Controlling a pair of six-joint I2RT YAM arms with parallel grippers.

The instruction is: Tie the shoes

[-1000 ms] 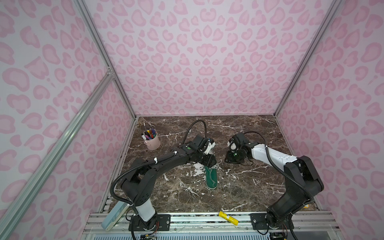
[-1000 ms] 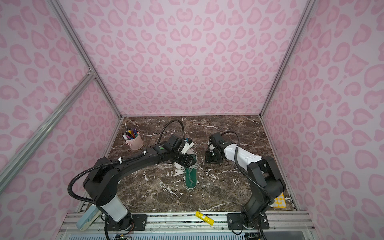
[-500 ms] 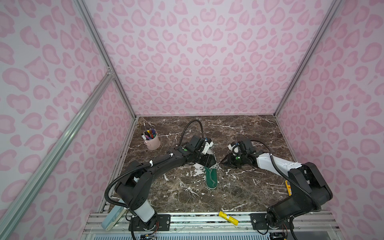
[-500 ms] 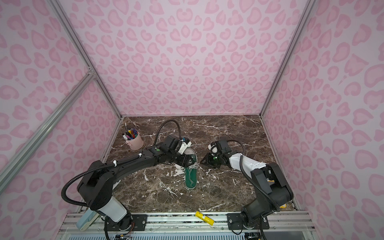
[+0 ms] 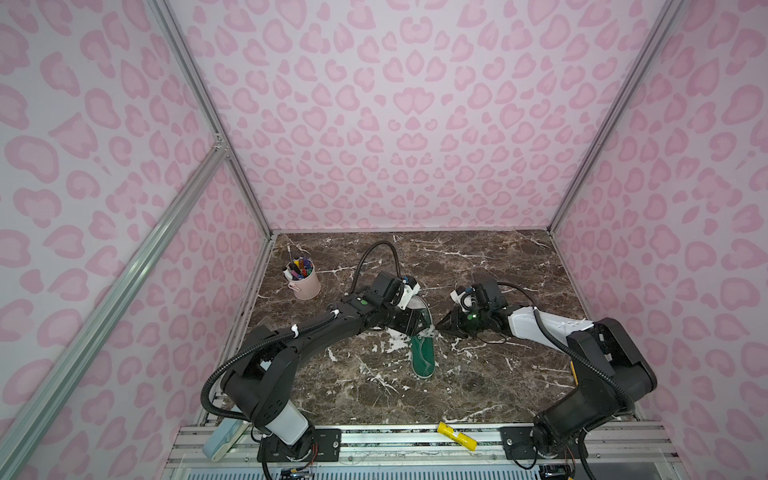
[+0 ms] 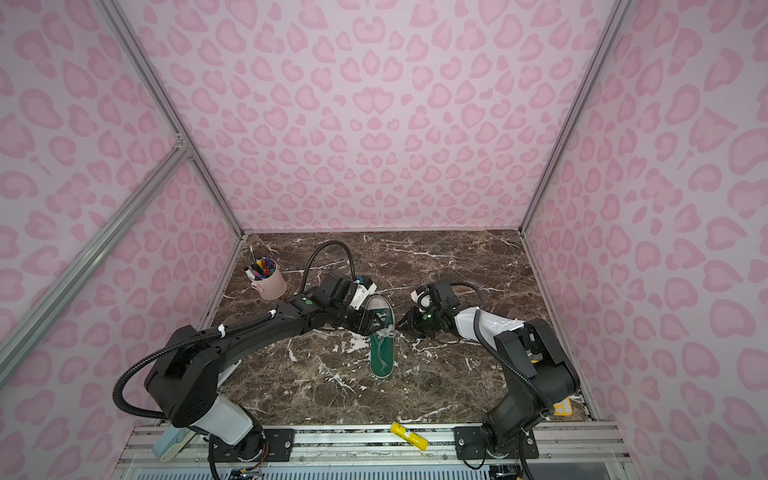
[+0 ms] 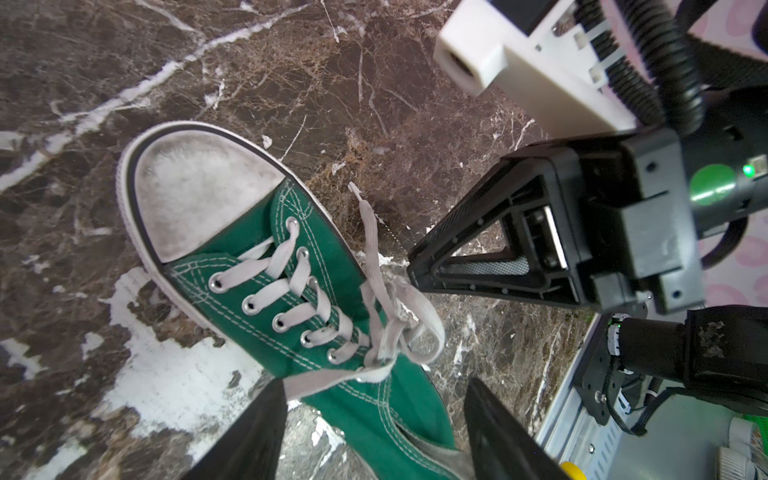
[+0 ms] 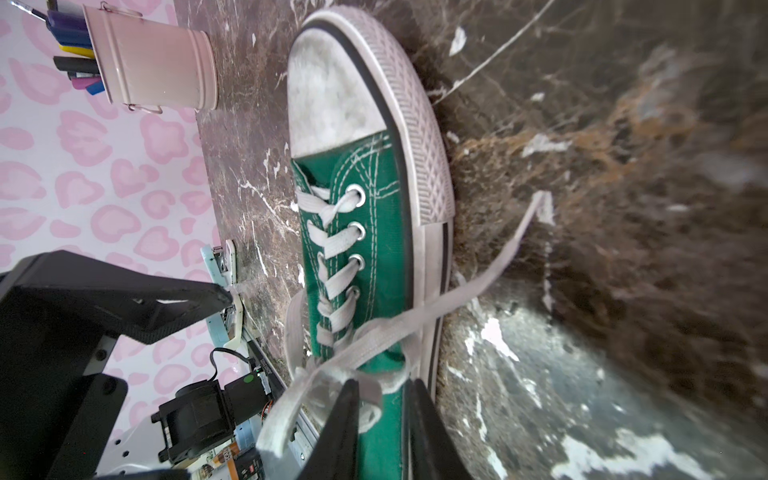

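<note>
While its heel faces the near edge of the tabletop (image 5: pixel 478 266), the green sneaker (image 5: pixel 424 359) lies mid-surface, toe pointing away. The left claw (image 7: pixel 374 384) hangs spread astride its tongue. The right claw (image 8: pixel 383 386) meets the lace loop (image 7: pixel 399 291) from the side, jaws nearly together; I cannot tell whether it is pinching.

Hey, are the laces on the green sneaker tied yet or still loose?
Loose. The laces cross in a slack tangle over the sneaker, one end trailing onto the table; no tightened bow shows.
</note>
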